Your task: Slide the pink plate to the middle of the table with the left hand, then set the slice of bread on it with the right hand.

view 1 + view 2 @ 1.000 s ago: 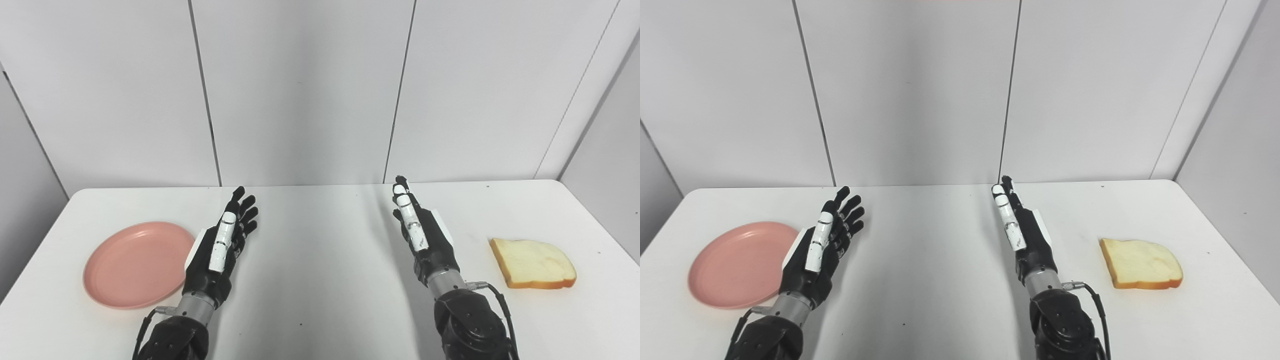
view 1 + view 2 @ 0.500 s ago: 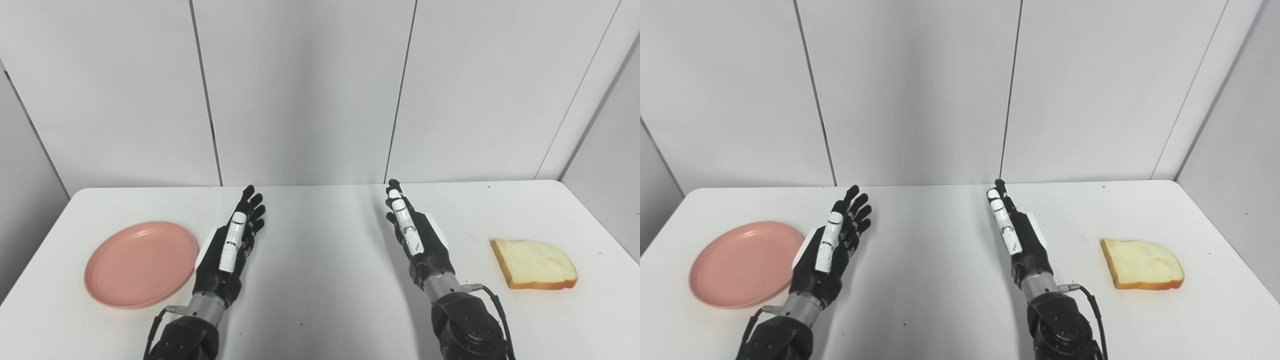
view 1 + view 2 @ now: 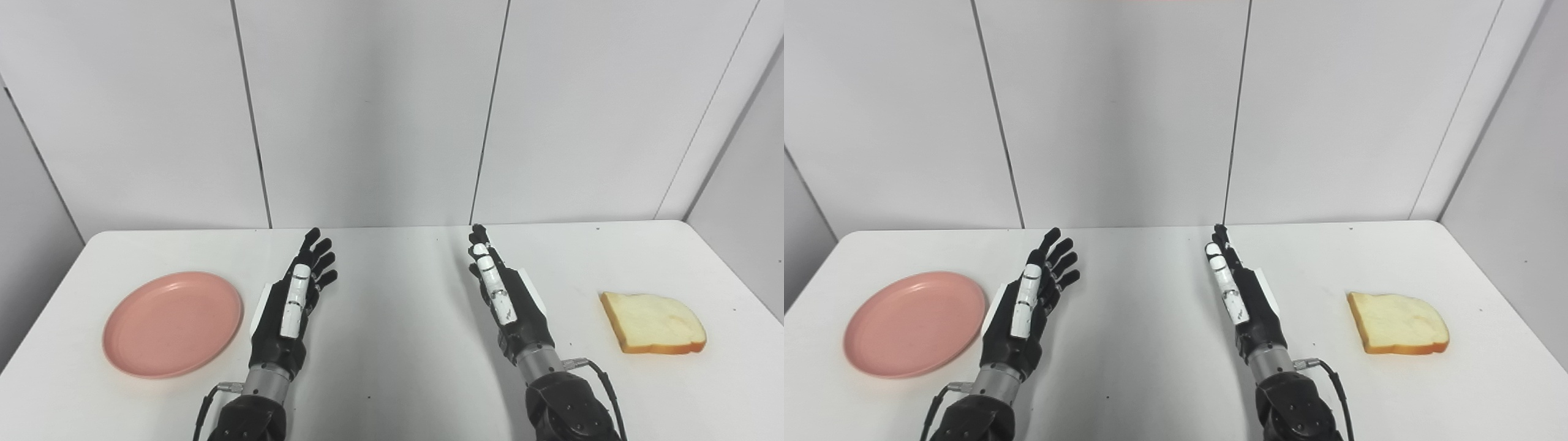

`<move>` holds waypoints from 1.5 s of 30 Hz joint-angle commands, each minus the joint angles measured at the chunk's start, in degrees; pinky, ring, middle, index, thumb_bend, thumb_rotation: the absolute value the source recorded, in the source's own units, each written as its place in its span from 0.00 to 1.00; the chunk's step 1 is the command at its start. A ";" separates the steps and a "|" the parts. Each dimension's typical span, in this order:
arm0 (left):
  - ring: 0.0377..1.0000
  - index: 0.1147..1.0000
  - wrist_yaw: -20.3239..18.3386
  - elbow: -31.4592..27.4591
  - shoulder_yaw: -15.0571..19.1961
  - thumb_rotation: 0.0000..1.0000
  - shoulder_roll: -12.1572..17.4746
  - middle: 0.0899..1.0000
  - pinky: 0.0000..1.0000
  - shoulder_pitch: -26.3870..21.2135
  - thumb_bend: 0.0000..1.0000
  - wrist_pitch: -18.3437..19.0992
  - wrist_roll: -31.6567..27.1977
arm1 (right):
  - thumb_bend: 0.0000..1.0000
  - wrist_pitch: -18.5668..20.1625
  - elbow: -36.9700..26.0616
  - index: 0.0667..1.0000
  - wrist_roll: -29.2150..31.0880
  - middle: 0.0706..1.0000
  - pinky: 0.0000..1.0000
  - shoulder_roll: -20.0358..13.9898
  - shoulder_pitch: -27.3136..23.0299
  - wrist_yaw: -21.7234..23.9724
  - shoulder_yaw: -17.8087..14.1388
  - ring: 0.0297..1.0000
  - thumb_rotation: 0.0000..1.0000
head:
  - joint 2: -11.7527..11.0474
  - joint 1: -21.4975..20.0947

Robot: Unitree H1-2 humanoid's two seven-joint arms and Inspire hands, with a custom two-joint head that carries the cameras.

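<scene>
Pink plate point(image 3: 173, 323) sits lower left on the desk point(image 3: 392, 294) — just left of the left robot hand point(image 3: 291, 306), fingers spread, holding nothing, the nearer one. Right robot hand point(image 3: 508, 300) is empty too, fingers straight and together; bread point(image 3: 652, 323) lies to its right.

Pink plate point(image 3: 173, 323), golden-crusted pale bread point(image 3: 653, 323), white table point(image 3: 398, 318).

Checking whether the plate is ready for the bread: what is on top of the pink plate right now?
Nothing: the pink plate shows bare from rim to rim. The slice of bread lies far off on the table's right side, and the left hand is beside the plate, not over it.
</scene>
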 commanded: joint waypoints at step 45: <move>0.91 0.91 -0.25 -2.37 -0.17 0.99 0.04 0.92 0.86 -1.75 0.56 -1.28 0.11 | 0.25 -3.97 -1.30 1.00 -3.36 1.00 1.00 0.80 -0.57 -0.93 0.47 1.00 1.00 | 0.23 -0.06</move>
